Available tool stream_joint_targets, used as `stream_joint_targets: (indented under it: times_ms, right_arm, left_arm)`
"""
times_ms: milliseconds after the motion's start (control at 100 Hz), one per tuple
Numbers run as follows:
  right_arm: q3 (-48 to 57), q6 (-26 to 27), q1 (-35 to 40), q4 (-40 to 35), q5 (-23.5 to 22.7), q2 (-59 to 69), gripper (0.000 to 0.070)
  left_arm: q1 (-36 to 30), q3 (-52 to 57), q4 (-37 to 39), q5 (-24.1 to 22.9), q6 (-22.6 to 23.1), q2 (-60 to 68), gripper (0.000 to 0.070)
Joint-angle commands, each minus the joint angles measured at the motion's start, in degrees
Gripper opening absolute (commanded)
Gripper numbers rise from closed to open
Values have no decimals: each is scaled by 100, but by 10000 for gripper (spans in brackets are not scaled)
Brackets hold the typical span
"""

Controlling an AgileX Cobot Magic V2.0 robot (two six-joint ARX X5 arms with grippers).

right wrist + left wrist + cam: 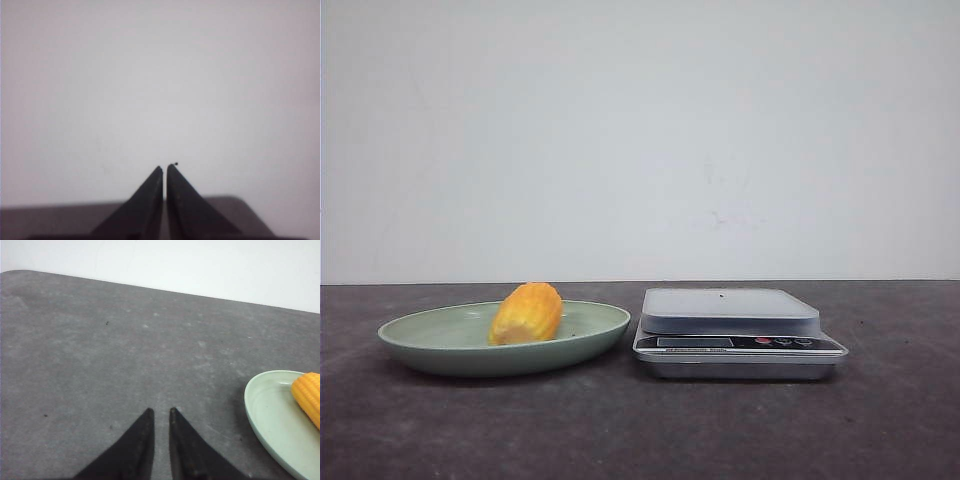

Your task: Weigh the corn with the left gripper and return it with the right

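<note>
- My left hand (160,412): two matte black fingers (137,445), broad at the base, tapering to sharp points.
- My right hand (164,168): same black, wedge-shaped fingers (187,210), smooth-faced.
- No markings, screws or cables visible on either.

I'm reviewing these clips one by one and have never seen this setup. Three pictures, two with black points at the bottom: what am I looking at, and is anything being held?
This is a two-armed table robot. The wide picture is from a camera facing forward over the dark table; neither arm shows in it. On the table sit a green plate with a short piece of corn lying in it, and to its right a kitchen scale with nothing on its platform.

The other two pictures come from cameras on the wrists. The black points are the fingers. The left gripper is over bare table, with the plate and corn at the picture's edge; its fingers stand slightly apart. The right gripper faces the wall, fingers almost together. Neither holds anything.
</note>
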Motion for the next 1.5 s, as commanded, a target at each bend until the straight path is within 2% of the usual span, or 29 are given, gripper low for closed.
stream_joint_targets:
  times_ms: [0, 270, 430, 610, 1490]
  right_arm:
    - [-278, -70, -72, 22, -46, -17, 5]
    - [-1996, -105, -168, 236, -24, -20, 5]
    - [-2612, -111, -168, 238, -55, -20, 5]
    - [-2618, -269, -168, 138, -162, -20, 6]
    - [-2616, -262, -164, 192, -197, -20, 5]
  left_arm:
    - [13, -98, 17, 7, 68, -9, 17]
    - [13, -98, 15, 7, 68, -9, 17]
    - [13, -101, 17, 7, 68, -9, 17]
    - [13, -98, 15, 7, 68, -9, 17]
    - [13, -98, 15, 7, 68, -9, 17]
